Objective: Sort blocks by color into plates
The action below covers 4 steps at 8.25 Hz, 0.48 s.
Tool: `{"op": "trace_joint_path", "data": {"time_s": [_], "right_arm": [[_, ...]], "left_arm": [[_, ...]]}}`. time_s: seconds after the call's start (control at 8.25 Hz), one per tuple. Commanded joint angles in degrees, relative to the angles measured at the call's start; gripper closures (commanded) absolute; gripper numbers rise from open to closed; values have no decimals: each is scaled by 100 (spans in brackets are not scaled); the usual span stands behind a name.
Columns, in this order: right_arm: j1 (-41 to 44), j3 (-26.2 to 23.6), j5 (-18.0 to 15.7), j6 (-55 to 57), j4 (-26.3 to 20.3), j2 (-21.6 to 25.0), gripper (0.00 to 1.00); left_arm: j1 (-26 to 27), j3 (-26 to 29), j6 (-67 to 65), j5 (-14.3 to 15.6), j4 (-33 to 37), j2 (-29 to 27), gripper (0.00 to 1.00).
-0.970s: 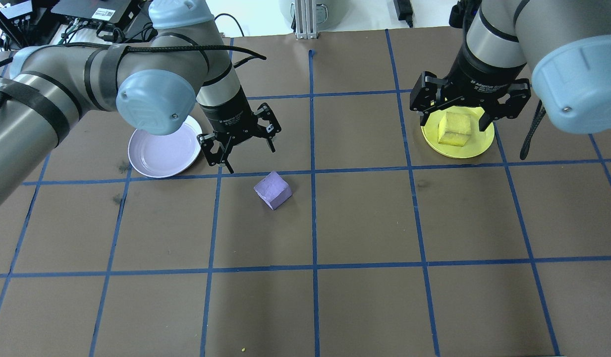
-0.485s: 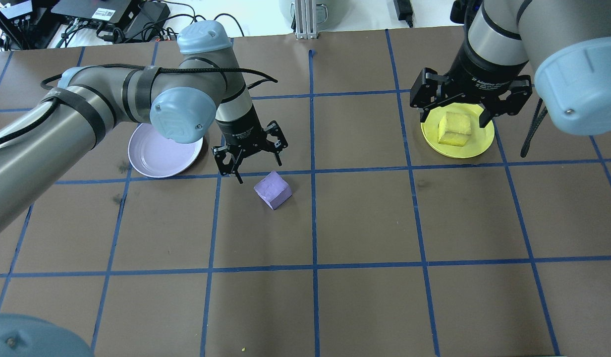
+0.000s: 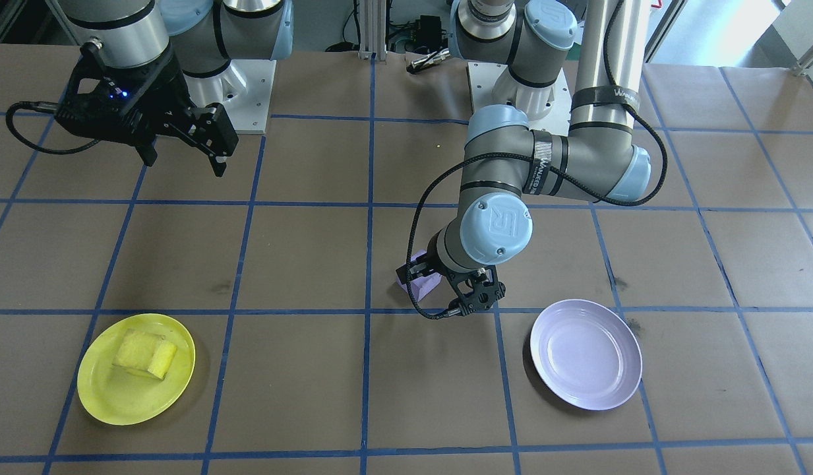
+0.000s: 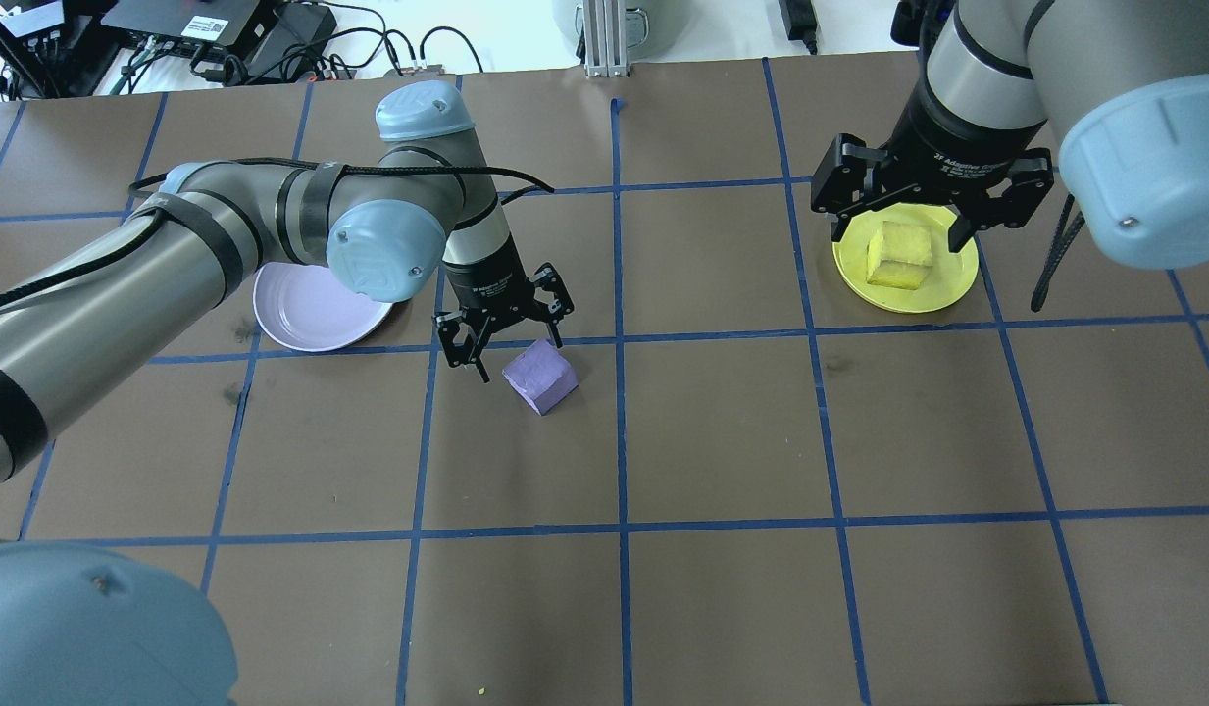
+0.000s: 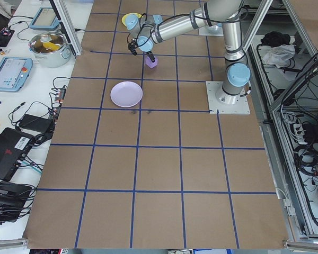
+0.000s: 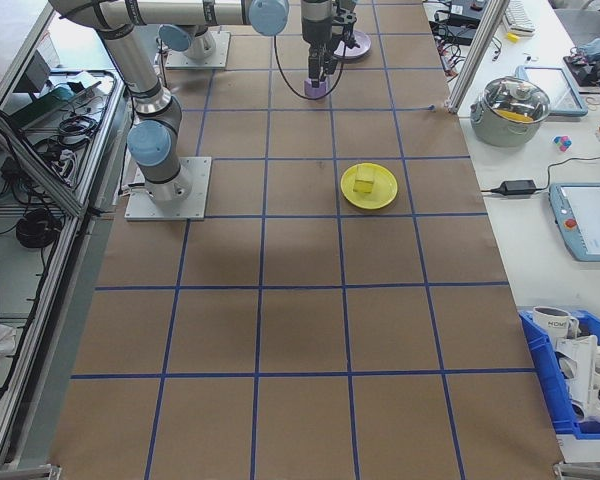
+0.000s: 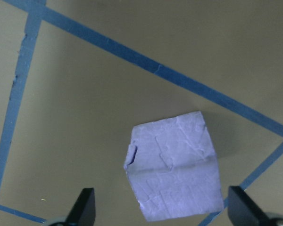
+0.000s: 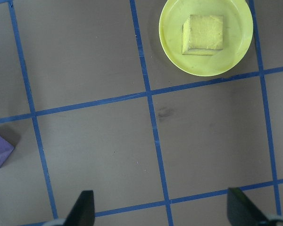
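1. Over the last second the left tool (image 4: 506, 331) has dropped and moved away from the purple plate (image 4: 310, 316) toward the purple block (image 4: 539, 377). It now hangs just at the block's 11 o'clock in the overhead view, fingers spread, holding nothing.
2. That looks like an approach to a pick. The block sits on the desk (image 4: 722, 441), untouched, between the finger tips in the wrist view.
3. The yellow block (image 4: 899, 255) already lies in the yellow plate (image 4: 952, 279), so that half appears done.
4. The right tool (image 4: 923, 211) hovers high over bare desk, short of the yellow plate, spread and empty.
5. The purple plate lies at the purple block's 10 o'clock, near, partly hidden by the left arm.
6. Nothing lies between block and plate but blue tape lines (image 4: 619, 338).
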<state>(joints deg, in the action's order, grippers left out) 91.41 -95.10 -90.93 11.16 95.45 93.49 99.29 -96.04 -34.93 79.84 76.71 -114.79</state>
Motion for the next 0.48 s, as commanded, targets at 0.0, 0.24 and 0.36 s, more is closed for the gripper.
{"op": "trace_joint_path", "data": {"time_s": [0.0, 0.24, 0.36], "right_arm": [[0, 0, -12, 0, 0, 12, 0], [0, 0, -21, 0, -9, 12, 0], [0, 0, -30, 0, -9, 12, 0]], "left_arm": [[-14, 50, -461, -47, -86, -210, 0], [-15, -2, -559, -224, -86, -307, 0], [-15, -2, -533, -224, -86, -377, 0]]}}
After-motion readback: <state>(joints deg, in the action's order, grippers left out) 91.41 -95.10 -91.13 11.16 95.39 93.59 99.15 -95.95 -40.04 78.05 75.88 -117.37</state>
